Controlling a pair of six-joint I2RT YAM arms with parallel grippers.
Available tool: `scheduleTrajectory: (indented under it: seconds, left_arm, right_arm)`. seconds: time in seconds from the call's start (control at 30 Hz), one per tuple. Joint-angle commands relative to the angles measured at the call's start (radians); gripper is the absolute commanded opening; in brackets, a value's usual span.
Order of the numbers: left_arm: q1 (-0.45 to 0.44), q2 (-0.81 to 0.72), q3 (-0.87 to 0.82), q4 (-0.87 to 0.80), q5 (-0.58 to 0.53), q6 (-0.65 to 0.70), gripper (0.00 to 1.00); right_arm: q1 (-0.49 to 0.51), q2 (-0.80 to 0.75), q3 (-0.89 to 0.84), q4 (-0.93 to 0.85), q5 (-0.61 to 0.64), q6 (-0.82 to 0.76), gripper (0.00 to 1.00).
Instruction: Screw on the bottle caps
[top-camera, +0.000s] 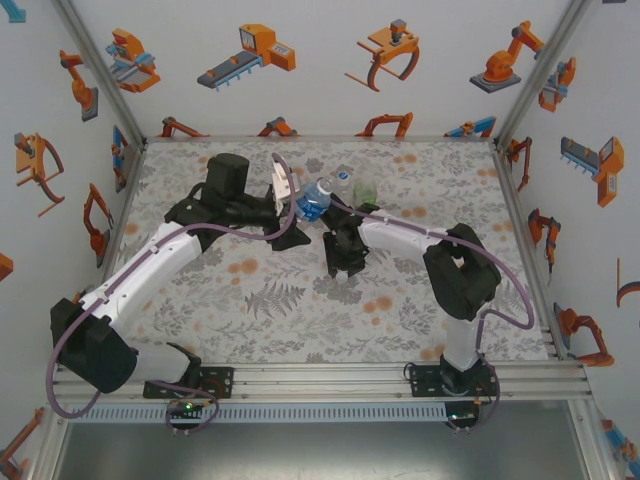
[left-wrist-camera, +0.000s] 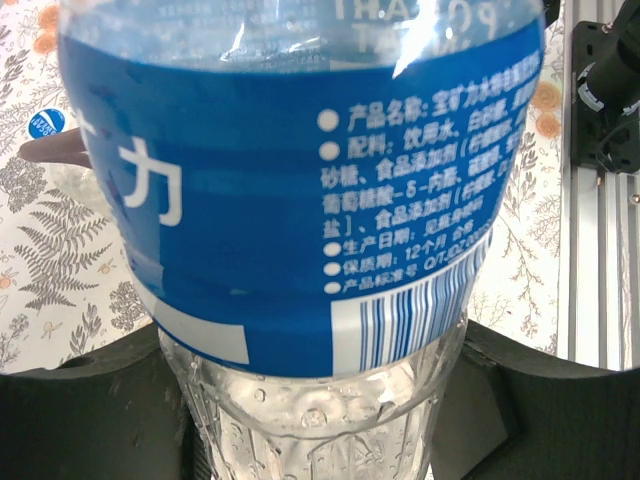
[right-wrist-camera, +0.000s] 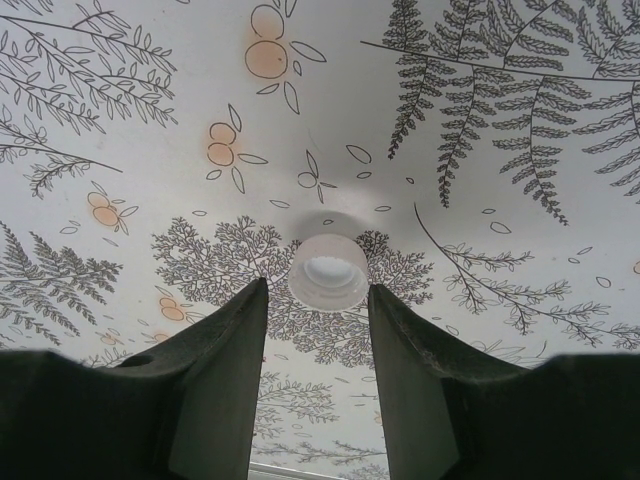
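The near half of the tabletop (top-camera: 300, 320) is lying open, and so is its far right corner. In the far middle, the blue-label bottle (top-camera: 315, 203), clamped in the left fingers (left-wrist-camera: 80, 410), is crowding the clear bottle (top-camera: 345, 177) and green bottle (top-camera: 366, 190) just behind it. The cap (right-wrist-camera: 328, 272) is sitting between the spread right fingers (right-wrist-camera: 215, 380), with bare tabletop lying beyond it.

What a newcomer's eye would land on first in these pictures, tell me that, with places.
The transparent plastic bottle with a blue label looms in the left wrist view, clamped by the left gripper. In the right wrist view a small round white plastic cap lies on the fern-patterned table, framed by the right gripper with its jaws apart.
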Motion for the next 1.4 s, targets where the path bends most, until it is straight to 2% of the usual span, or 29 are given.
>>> scheduleTrajectory:
  seconds: [0.0,0.87,1.03,1.17,1.37]
  left_arm:
    - [-0.004,-0.02,-0.007,0.019,0.014,-0.015,0.07]
    - [-0.007,-0.012,-0.007,0.016,0.013,-0.015,0.07]
    - [-0.009,-0.008,-0.005,0.017,0.014,-0.014,0.07]
    - [-0.01,-0.003,-0.003,0.016,0.017,-0.017,0.07]
    - [-0.015,0.006,-0.002,0.016,0.019,-0.019,0.07]
  right_arm:
    - [0.006,0.011,0.015,0.003,-0.007,-0.006,0.43]
    - [0.005,0.049,-0.02,0.036,-0.016,-0.006,0.39]
    - [0.006,0.045,-0.036,0.049,-0.022,-0.001,0.35]
    - [0.005,0.016,-0.06,0.079,-0.048,0.017,0.25]
    - [-0.02,-0.072,-0.172,0.26,-0.206,0.077,0.19]
